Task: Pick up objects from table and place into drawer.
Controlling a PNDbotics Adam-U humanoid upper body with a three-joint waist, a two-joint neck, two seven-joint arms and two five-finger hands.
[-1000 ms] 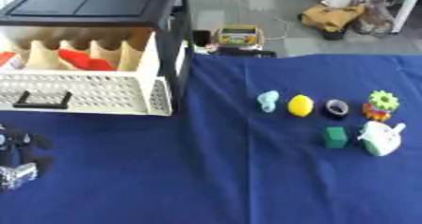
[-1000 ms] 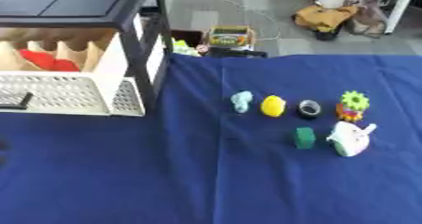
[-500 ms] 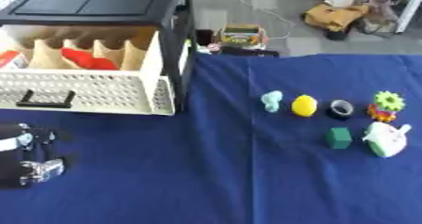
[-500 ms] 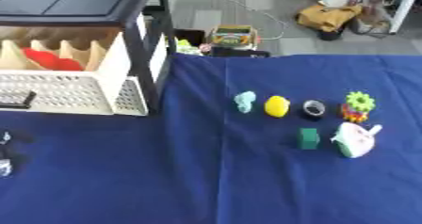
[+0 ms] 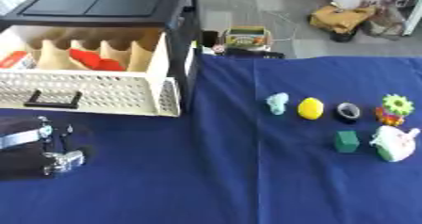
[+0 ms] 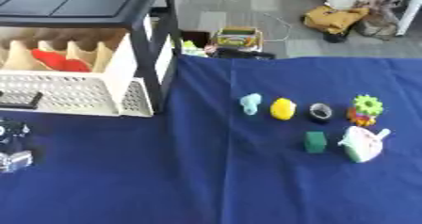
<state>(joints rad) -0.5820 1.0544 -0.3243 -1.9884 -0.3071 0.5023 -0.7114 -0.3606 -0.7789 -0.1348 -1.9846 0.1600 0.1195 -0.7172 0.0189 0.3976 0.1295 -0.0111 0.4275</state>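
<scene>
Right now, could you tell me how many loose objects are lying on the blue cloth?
6, all at the right: a pale blue piece, yellow lemon, dark ring and green gear toy in a row, with a green block and white teapot nearer. None seem hidden.

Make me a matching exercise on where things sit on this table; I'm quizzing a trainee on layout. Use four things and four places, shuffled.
Things:
1. yellow lemon-shaped object
2. green block
3. open drawer
4. left hand

Places:
A. lower left corner of the view
B. in the cabinet at the upper left, pulled out
C. between the pale blue object and the dark ring
D. just left of the white and green toy

Pairs: 1-C, 2-D, 3-B, 4-A
</scene>
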